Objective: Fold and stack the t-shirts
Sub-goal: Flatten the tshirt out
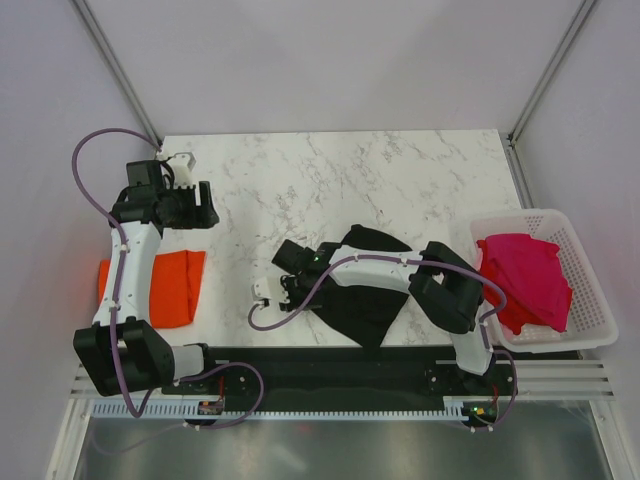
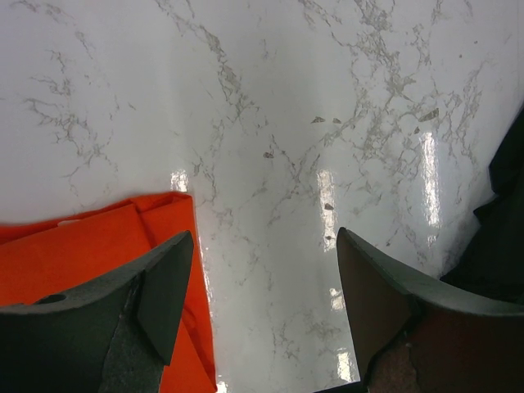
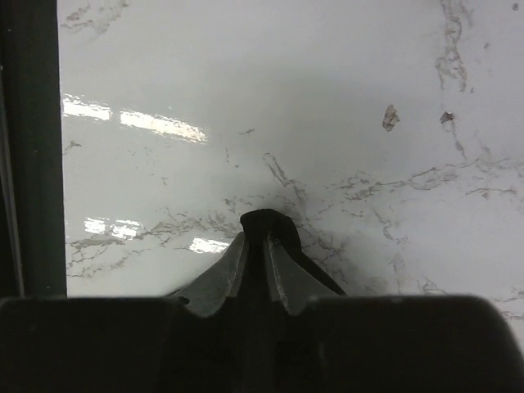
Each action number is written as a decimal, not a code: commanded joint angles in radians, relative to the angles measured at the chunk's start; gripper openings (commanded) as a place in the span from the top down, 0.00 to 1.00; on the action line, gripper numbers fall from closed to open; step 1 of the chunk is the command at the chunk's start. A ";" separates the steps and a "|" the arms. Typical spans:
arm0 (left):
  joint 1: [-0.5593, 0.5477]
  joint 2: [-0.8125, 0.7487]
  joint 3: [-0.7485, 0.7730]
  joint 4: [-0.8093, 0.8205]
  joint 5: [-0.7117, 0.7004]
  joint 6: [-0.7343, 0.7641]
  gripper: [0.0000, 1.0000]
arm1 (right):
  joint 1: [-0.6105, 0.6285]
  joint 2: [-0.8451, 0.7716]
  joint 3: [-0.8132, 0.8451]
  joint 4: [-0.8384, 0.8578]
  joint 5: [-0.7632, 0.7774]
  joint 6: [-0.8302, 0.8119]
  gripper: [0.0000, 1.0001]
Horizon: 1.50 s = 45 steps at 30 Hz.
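The black t-shirt point(image 1: 368, 282) lies crumpled at the table's front middle. My right gripper point(image 1: 287, 275) is at its left end, shut on a pinch of black cloth point(image 3: 270, 223) just above the marble. The orange t-shirt point(image 1: 172, 285) lies folded at the front left; its corner shows in the left wrist view point(image 2: 90, 246). My left gripper point(image 1: 208, 205) is open and empty, above bare marble beyond the orange shirt. The magenta-pink t-shirt point(image 1: 525, 280) lies bunched in the basket.
The white slatted basket point(image 1: 590, 290) stands at the table's right edge. Grey walls and metal posts close in the back corners. The black rail with the arm bases runs along the front edge point(image 1: 330, 362). An edge of the black shirt shows in the left wrist view point(image 2: 503, 237).
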 commanded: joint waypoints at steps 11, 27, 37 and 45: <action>0.013 -0.024 0.001 0.023 0.040 -0.031 0.22 | 0.006 -0.212 0.117 0.087 0.194 -0.019 1.00; 0.012 0.053 0.119 0.024 0.051 -0.051 0.26 | -0.069 -0.514 0.481 0.343 0.467 -0.418 1.00; 0.015 0.065 0.113 0.026 0.099 -0.065 0.28 | -0.285 -0.634 0.217 0.343 0.533 -0.434 1.00; 0.003 0.057 0.076 0.017 0.189 -0.072 0.32 | -0.382 -0.775 -0.355 0.127 0.442 -0.279 1.00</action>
